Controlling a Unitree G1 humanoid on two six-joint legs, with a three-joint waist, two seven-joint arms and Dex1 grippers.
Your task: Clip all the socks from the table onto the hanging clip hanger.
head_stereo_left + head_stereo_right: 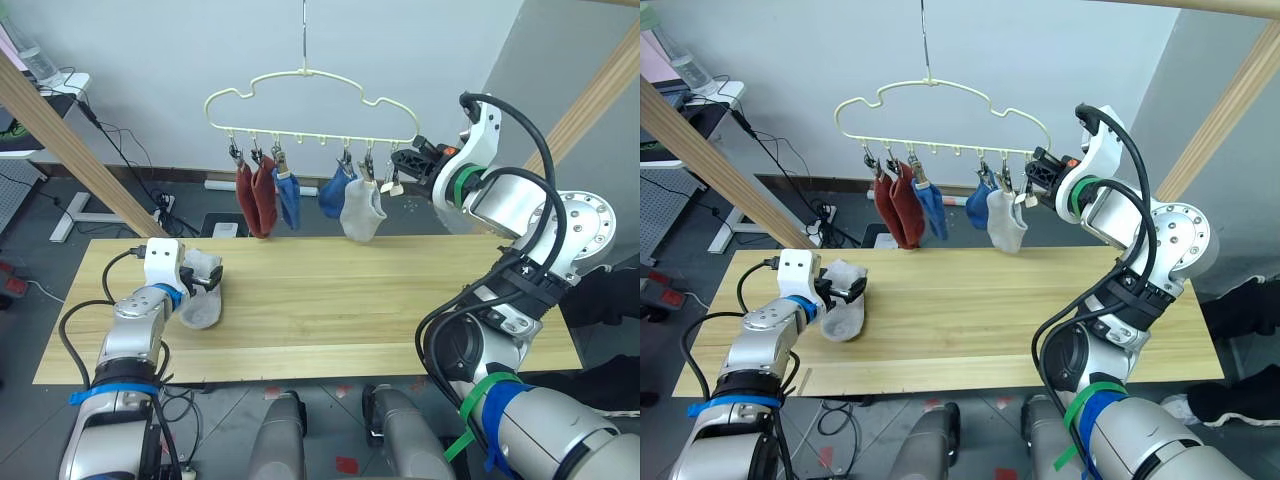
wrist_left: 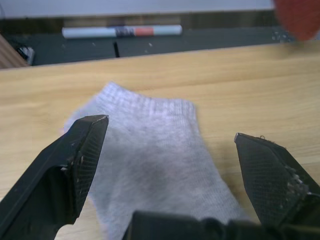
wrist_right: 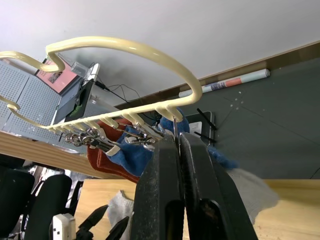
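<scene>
Pale wood table (image 1: 400, 300) carries one grey sock (image 1: 200, 292) — the left gripper (image 2: 170, 150) hovers over it, jaws spread. Five socks hang from the clip hanger (image 1: 310, 100); the right gripper (image 1: 405, 162) pinches its end clip (image 1: 394, 182).

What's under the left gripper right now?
A light grey sock lies flat on the table, directly beneath the open left gripper. The gripper's body covers part of the sock's middle; nothing shows whether anything lies under the sock.
</scene>
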